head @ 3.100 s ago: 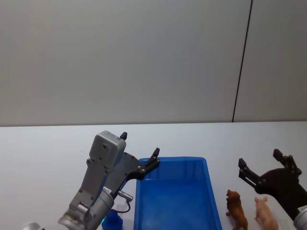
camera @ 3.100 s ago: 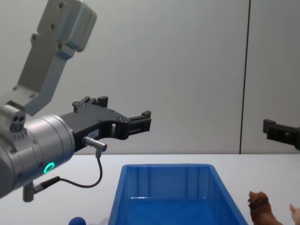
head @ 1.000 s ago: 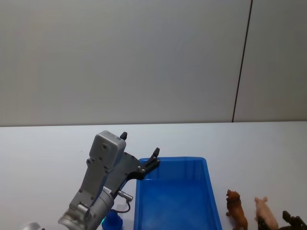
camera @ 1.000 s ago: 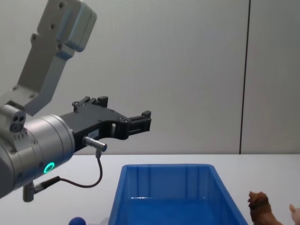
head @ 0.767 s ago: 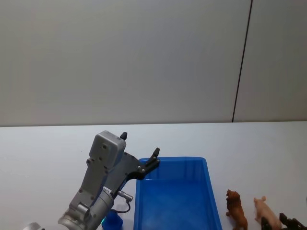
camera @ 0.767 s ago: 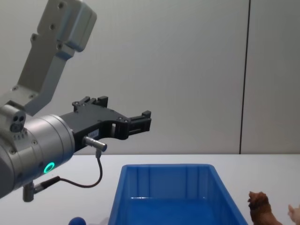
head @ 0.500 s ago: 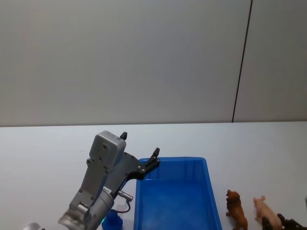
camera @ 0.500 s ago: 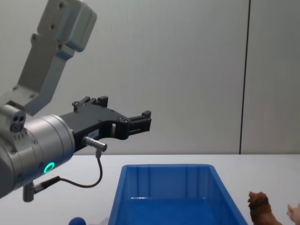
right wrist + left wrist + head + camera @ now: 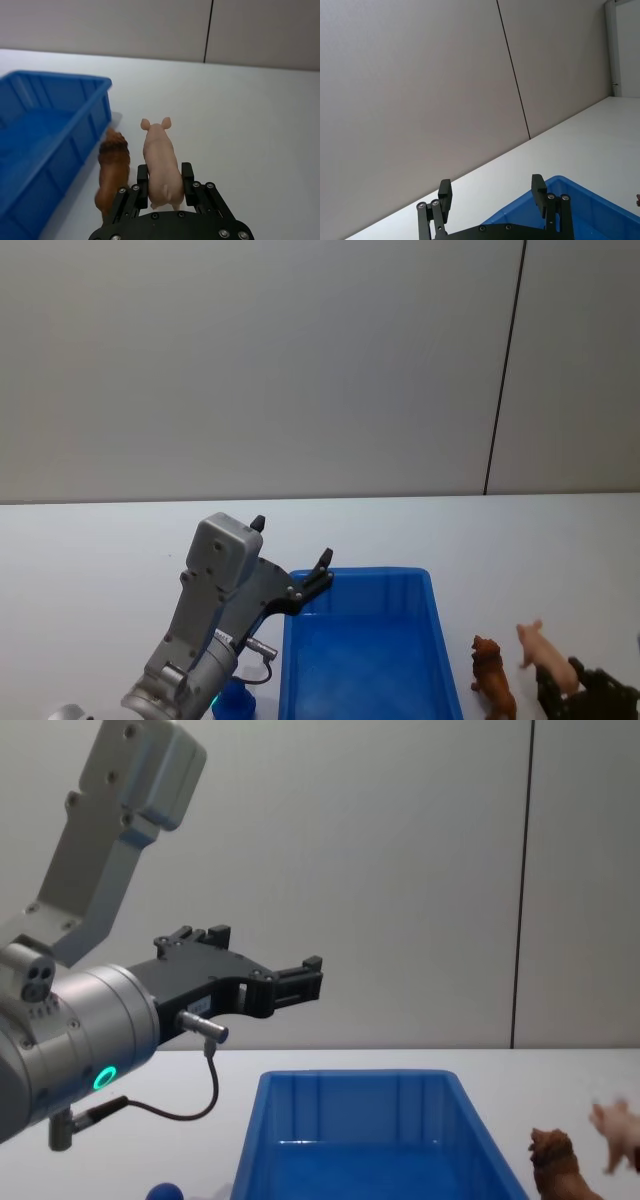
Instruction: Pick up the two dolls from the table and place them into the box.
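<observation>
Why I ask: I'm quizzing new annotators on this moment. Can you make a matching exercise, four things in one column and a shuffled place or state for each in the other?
Things
1. pink pig
2. brown lion
3. left hand
4. blue figure

Places or states
a. open, in the air by the box's left rim
b. on the table, left of the box
c. gripped in the right hand
d. standing on the table, right of the box

Pairs: 1-c, 2-d, 3-a, 4-b
</observation>
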You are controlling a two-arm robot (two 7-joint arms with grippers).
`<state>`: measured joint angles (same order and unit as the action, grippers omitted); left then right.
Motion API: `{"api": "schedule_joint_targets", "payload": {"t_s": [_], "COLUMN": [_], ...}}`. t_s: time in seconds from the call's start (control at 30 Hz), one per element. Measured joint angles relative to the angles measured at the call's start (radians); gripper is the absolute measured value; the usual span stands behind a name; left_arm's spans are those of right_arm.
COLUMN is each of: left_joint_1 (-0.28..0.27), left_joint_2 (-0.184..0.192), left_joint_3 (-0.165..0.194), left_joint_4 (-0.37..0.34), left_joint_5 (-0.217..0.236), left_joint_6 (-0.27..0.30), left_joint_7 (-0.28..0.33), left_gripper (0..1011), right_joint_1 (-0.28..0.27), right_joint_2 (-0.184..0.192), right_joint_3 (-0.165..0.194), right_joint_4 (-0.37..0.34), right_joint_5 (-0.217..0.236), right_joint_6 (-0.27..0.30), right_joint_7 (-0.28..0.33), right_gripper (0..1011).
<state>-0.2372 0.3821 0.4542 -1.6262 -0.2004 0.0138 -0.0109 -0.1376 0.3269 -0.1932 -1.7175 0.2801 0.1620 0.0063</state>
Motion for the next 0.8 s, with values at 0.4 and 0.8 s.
{"api": "schedule_joint_targets", "payload": {"t_s": [0.4, 0.8], "left_joint_1": [0.0, 0.0], "left_joint_2": [0.0, 0.0], "left_joint_3": [0.0, 0.0], "left_joint_4": [0.0, 0.0], "left_joint_5": [0.0, 0.0], "left_joint_6": [0.0, 0.0], "left_joint_7": [0.0, 0.0], "left_gripper": [1003, 1003], "right_joint_1": [0.026, 0.088], "right_joint_2": [-0.005, -0.047], "right_joint_3": [-0.004, -0.037], "right_joint_4": [-0.084, -0.077], "right_joint_5": [-0.01, -0.016], "right_joint_6": [-0.041, -0.033], "right_joint_7": [0.086, 0.226], "right_gripper": [380, 380]}}
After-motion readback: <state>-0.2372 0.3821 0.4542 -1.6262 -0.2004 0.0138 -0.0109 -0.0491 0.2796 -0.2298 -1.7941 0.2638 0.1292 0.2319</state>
